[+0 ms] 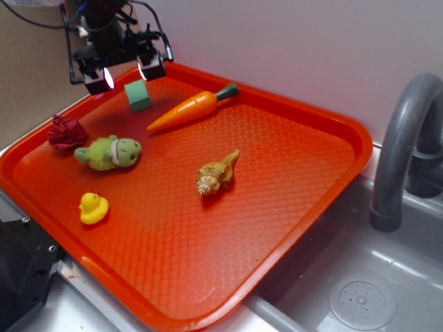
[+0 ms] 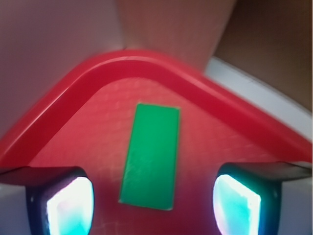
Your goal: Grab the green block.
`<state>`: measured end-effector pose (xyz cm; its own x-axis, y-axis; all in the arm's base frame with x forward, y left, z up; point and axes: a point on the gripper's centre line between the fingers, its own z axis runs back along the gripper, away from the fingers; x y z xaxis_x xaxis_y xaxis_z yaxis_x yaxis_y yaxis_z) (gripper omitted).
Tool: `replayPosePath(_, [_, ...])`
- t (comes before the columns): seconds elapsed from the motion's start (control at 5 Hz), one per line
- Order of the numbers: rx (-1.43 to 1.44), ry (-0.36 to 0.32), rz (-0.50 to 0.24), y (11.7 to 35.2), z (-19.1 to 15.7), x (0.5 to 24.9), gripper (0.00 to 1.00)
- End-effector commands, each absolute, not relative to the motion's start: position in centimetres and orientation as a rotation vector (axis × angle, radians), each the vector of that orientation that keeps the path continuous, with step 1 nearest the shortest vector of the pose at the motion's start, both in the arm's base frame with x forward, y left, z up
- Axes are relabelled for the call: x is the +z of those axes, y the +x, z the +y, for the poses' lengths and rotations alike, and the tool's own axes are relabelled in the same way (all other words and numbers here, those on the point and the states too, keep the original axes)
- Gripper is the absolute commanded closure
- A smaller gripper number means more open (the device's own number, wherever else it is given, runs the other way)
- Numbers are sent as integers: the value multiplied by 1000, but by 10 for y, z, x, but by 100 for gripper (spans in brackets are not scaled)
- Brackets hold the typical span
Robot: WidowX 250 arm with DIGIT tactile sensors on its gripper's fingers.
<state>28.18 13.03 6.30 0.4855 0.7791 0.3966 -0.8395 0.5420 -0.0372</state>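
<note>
Green block (image 1: 138,95) lies on the tray (image 1: 291,145) near its far corner, below and between the gripper (image 1: 129,72) fingers. Jaws stand wide apart above it, holding nothing and touching nothing.

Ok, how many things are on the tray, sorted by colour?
Green: 2, the green block and plush toy
Orange: 1, carrot
Yellow: 1, rubber duck
Dark red: 1, crumpled thing
Tan: 1, seashell
Total: 6
</note>
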Motion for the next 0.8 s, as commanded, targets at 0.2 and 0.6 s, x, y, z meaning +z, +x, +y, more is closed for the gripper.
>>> replayPosePath(0.2, [1029, 187, -547, 299, 150, 64, 0])
replayPosePath(0.6, [955, 213, -535, 305, 143, 49, 100])
